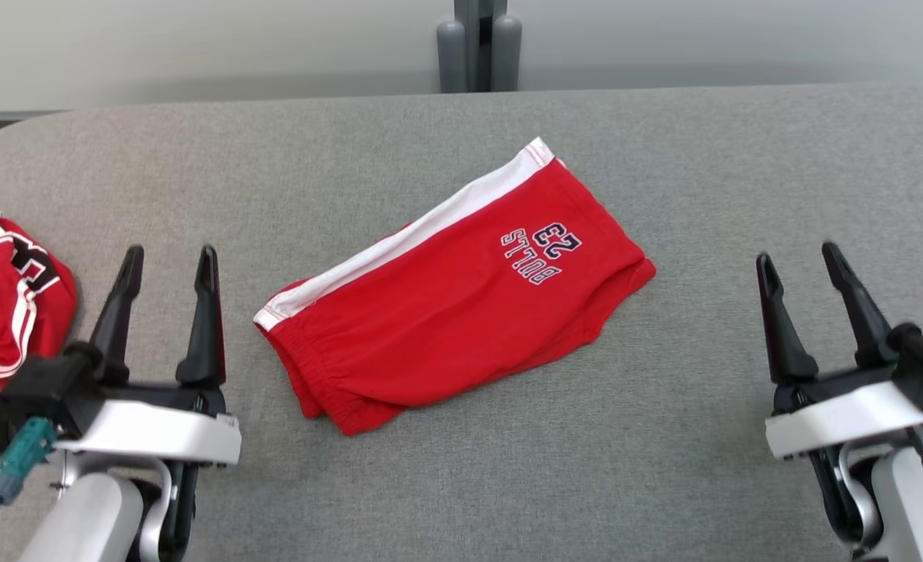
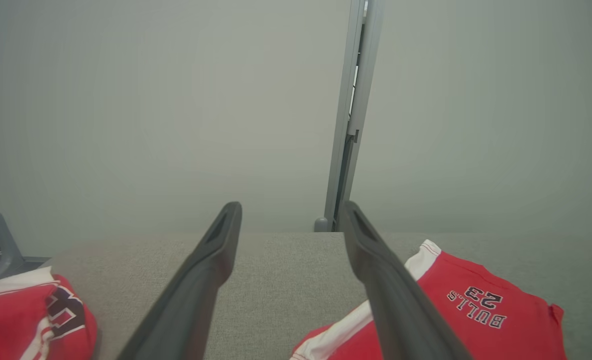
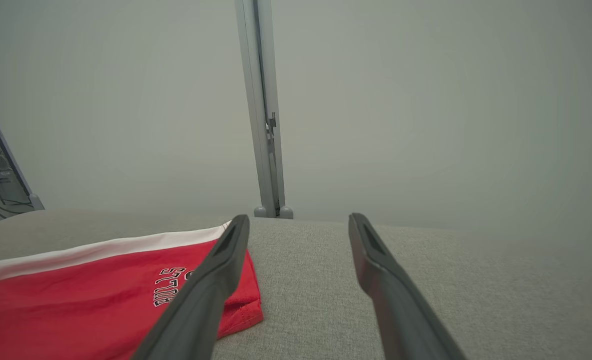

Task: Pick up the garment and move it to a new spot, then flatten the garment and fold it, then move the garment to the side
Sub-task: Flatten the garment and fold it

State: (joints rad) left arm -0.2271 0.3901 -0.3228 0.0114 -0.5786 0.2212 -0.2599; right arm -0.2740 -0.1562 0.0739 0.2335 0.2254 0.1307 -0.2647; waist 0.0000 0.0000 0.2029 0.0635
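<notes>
Head view: a pair of folded red shorts (image 1: 461, 289) lies flat near the middle of a grey fabric table (image 1: 664, 437). Its long axis runs diagonally, from the near left to the far right. The gathered waistband points to the near left and the leg hems to the far right. A white stripe runs along the far long edge. The lettering "BULLS 23" near the hem end reads upside down. The left gripper (image 1: 172, 251) hovers to the left of the shorts, its two dark fingers spread apart and grasping nothing. The right gripper (image 1: 796, 252) hovers well apart on the right, likewise spread and empty. A second red garment (image 1: 1, 312) with white stripes lies crumpled at the table's left edge, beside the left gripper. A grey post (image 1: 478, 47) stands behind the far edge.

Left wrist view: the left gripper (image 2: 290, 206) has parted fingers with bare table (image 2: 280, 280) between them. The shorts (image 2: 476, 320) lie at lower right, the second red garment (image 2: 20, 320) at lower left.

Right wrist view: the right gripper (image 3: 298, 217) is released over bare table (image 3: 316, 300). The shorts (image 3: 75, 305) lie at lower left, partly behind one finger.
</notes>
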